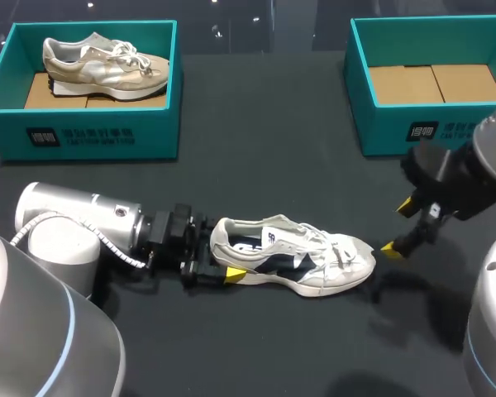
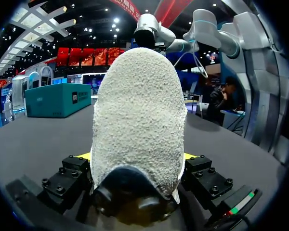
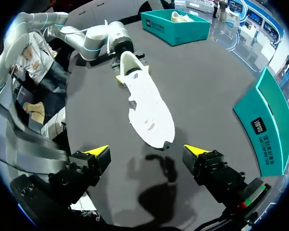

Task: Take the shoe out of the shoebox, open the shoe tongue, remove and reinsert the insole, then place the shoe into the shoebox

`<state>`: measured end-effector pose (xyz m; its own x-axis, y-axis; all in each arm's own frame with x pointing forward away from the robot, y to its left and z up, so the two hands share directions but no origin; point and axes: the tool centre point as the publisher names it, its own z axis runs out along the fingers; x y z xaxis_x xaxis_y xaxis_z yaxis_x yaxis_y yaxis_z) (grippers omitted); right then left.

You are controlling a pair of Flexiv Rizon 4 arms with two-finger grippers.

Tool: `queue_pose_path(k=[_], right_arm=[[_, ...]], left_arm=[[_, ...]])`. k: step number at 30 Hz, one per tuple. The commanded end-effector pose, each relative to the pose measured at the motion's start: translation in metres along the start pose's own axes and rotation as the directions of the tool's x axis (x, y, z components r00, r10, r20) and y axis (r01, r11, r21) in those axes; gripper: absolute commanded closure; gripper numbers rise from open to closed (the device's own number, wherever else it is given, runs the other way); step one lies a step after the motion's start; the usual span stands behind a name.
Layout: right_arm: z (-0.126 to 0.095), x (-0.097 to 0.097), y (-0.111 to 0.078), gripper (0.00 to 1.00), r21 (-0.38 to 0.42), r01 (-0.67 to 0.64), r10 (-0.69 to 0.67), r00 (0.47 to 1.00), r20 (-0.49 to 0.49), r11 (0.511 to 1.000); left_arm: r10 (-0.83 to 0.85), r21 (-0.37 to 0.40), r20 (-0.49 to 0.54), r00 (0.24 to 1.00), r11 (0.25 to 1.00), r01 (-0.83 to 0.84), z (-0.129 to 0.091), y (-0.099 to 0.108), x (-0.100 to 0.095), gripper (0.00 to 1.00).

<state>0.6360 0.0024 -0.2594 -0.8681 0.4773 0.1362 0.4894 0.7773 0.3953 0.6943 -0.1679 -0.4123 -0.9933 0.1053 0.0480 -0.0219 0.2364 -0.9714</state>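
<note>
A white and navy shoe point(image 1: 293, 256) stands upright on the black table, toe towards my right arm. My left gripper point(image 1: 223, 256) is at its heel, one yellow-tipped finger on each side, shut on the heel. The left wrist view has the white fleecy heel point(image 2: 137, 120) filling the space between the fingers of the left gripper point(image 2: 137, 156). My right gripper point(image 1: 398, 227) hangs open just beyond the toe, holding nothing. In the right wrist view the shoe point(image 3: 147, 103) lies ahead of the right gripper point(image 3: 145, 151), its toe near the gap between the fingers.
A teal shoebox point(image 1: 388, 124) stands at the back right, holding only its cardboard floor. Another teal shoebox point(image 1: 91, 132) at the back left holds a beige shoe point(image 1: 103, 66). Both boxes show in the right wrist view point(image 3: 265, 125) point(image 3: 178, 26).
</note>
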Motion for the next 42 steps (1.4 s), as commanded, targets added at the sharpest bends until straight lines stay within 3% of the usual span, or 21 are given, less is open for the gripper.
queue_pose_path(k=[1, 11, 22, 24, 30, 35, 36, 37, 39, 42], right_arm=[[0.003, 0.025, 0.036, 0.0, 0.114, -0.237, 0.222, 0.966, 0.131, 0.965], [0.021, 0.053, 0.097, 0.0, 0.177, -0.458, 0.425, 0.884, 0.197, 0.871], [0.021, 0.053, 0.097, 0.0, 0.177, -0.458, 0.425, 0.884, 0.197, 0.871], [0.02, 0.055, 0.099, 0.0, 0.126, -0.528, 0.485, 0.834, 0.264, 0.84], [0.036, 0.06, 0.12, 0.0, 0.167, -0.718, 0.623, 0.677, 0.392, 0.675], [0.045, 0.065, 0.138, 0.0, 0.161, -0.791, 0.654, 0.586, 0.479, 0.591], [0.047, 0.067, 0.14, 0.0, 0.157, -0.818, 0.663, 0.546, 0.512, 0.553], [0.048, 0.068, 0.141, 0.0, 0.159, -0.82, 0.662, 0.544, 0.515, 0.55], [0.048, 0.072, 0.135, 0.0, 0.104, -0.86, 0.702, 0.473, 0.533, 0.5], [0.048, 0.072, 0.135, 0.0, 0.104, -0.86, 0.702, 0.473, 0.533, 0.5]], left_arm=[[0.0, -0.001, 0.001, 1.0, 1.0, 0.0, 0.002, 0.001, -0.002, 1.0], [0.0, -0.001, 0.001, 1.0, 1.0, 0.0, 0.002, 0.001, -0.002, 1.0], [0.0, -0.001, 0.001, 1.0, 1.0, 0.0, 0.002, 0.001, -0.002, 1.0], [0.0, -0.001, 0.001, 1.0, 1.0, 0.0, 0.002, 0.001, -0.002, 1.0], [0.0, -0.001, 0.001, 1.0, 1.0, 0.0, 0.002, 0.001, -0.002, 1.0], [0.0, -0.001, 0.001, 1.0, 1.0, 0.0, 0.002, 0.001, -0.002, 1.0], [0.0, -0.001, 0.001, 1.0, 1.0, 0.0, 0.002, 0.001, -0.002, 1.0], [0.0, -0.001, 0.001, 1.0, 1.0, 0.0, 0.002, 0.001, -0.002, 1.0], [0.0, -0.001, 0.001, 1.0, 1.0, 0.0, 0.002, 0.001, -0.002, 1.0], [0.0, -0.001, 0.001, 1.0, 1.0, 0.0, 0.002, 0.001, -0.002, 1.0]])
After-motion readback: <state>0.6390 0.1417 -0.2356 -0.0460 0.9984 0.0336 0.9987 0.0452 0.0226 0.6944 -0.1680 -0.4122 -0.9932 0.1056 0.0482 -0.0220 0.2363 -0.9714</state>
